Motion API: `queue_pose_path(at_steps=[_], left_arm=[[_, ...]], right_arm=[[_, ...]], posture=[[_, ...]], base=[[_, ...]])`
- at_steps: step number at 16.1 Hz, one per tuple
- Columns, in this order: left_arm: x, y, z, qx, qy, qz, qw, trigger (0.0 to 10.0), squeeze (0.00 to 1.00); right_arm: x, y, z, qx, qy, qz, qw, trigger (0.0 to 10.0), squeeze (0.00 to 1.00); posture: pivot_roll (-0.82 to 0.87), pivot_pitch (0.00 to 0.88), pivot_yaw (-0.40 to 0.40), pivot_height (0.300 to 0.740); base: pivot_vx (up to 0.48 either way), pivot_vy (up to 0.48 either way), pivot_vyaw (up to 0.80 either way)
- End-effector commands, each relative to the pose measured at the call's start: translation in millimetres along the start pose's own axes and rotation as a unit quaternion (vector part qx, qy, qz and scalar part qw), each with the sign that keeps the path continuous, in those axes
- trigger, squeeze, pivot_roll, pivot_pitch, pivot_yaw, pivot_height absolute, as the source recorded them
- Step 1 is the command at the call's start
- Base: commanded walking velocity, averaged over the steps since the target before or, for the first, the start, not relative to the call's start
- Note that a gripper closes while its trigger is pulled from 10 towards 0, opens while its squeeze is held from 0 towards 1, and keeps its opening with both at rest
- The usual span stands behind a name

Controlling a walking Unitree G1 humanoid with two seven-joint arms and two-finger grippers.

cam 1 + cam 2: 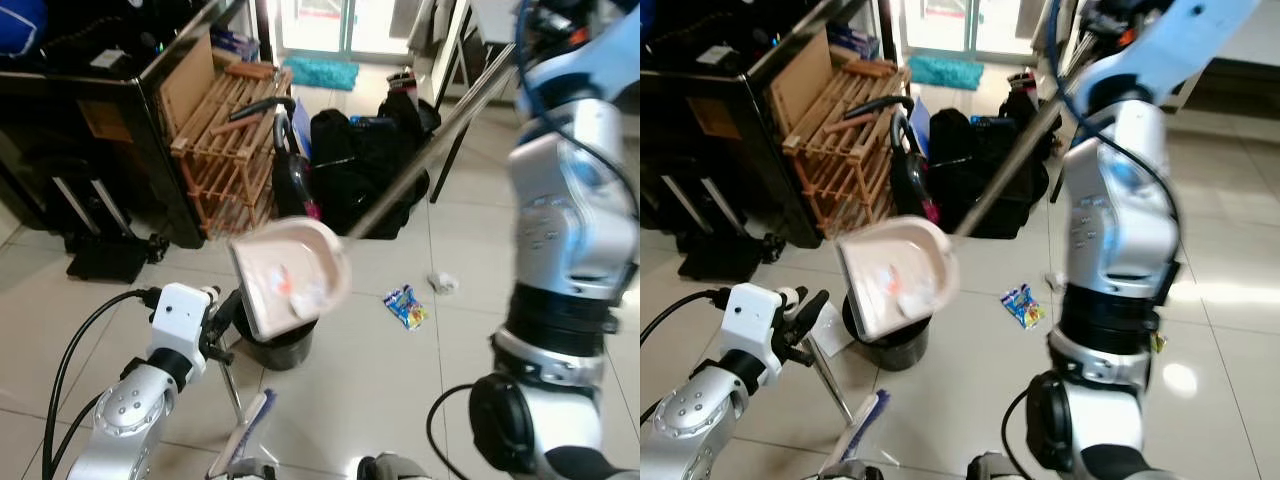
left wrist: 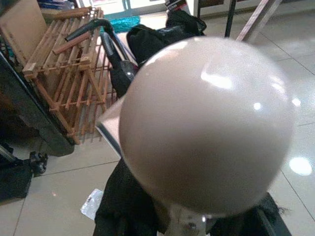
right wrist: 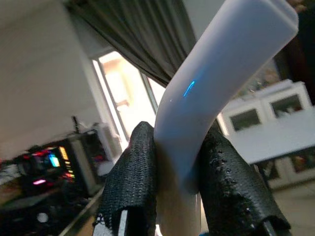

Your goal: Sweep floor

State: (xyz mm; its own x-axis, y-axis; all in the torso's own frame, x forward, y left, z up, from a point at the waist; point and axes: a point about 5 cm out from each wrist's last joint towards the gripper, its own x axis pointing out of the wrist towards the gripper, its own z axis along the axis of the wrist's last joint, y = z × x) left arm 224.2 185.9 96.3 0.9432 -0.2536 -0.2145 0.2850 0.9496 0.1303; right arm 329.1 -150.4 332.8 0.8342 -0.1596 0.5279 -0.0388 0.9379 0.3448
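**A:** So, going left to right: the left gripper (image 1: 228,312) sits low on the left, and its 2 fingers look wrapped around a thin metal rod that runs down to a broom head (image 1: 243,432) on the tiles. In the left wrist view a rounded cream knob (image 2: 206,128) caps that rod right in front of the lens, so I'd call it clamped on the broom handle, though the fingers themselves are half hidden.

**B:** And the dustpan?

**A:** The dustpan (image 1: 290,278) is tilted, mouth down, directly above a small black trash bin (image 1: 278,345). Bits of white and orange litter are in the pan. What's inside the bin I can't tell, since the pan hides its opening.

**B:** Who's holding it?

**A:** The right gripper (image 3: 177,182), up high. Its 2 black pads are pressed tight on the white dustpan handle (image 3: 206,88), and the long metal shaft (image 1: 430,150) slants from upper right down to the pan.

**B:** Anything left on the floor?

**A:** Yep, 1 blue snack wrapper (image 1: 406,306) and 1 crumpled white scrap (image 1: 443,283), both right of the bin and nearer the right arm. My guess is the pan gets emptied first.
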Motion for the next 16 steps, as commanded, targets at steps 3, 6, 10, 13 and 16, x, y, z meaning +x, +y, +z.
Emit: queue_pose_path(at_steps=[3,6,10,13,16], left_arm=[[-3.7,1.5,6.0,0.011,-0.013,0.002,1.000,10.0,0.00],[-4.3,3.1,7.8,0.009,-0.015,0.008,1.000,10.0,0.00],[-0.1,3.3,10.5,0.011,-0.016,0.005,1.000,10.0,0.00],[-0.6,4.0,12.3,0.015,-0.019,0.005,1.000,10.0,0.00],[-3.5,3.4,12.2,0.016,-0.018,0.005,1.000,10.0,0.00]], right_arm=[[0.4,4.9,-3.3,-0.003,-0.036,0.007,0.999,10.0,0.00],[0.3,10.7,-8.6,0.002,-0.049,0.013,0.999,10.0,0.00],[1.8,12.6,-10.9,0.000,-0.082,0.013,0.997,10.0,0.00],[4.0,24.1,-7.0,-0.010,-0.128,0.045,0.991,10.0,0.00],[0.5,47.4,-6.0,-0.031,-0.172,0.115,0.978,10.0,0.00]], posture=[[0.01,0.114,-0.013,0.740],[0.01,0.118,-0.015,0.740],[0.01,0.127,-0.009,0.740],[0.02,0.134,-0.011,0.740],[0.03,0.138,-0.018,0.740]], base=[[0.000,0.000,0.00],[0.000,0.000,0.00],[0.000,0.000,0.00],[0.000,0.000,0.00],[0.000,0.000,0.00]])
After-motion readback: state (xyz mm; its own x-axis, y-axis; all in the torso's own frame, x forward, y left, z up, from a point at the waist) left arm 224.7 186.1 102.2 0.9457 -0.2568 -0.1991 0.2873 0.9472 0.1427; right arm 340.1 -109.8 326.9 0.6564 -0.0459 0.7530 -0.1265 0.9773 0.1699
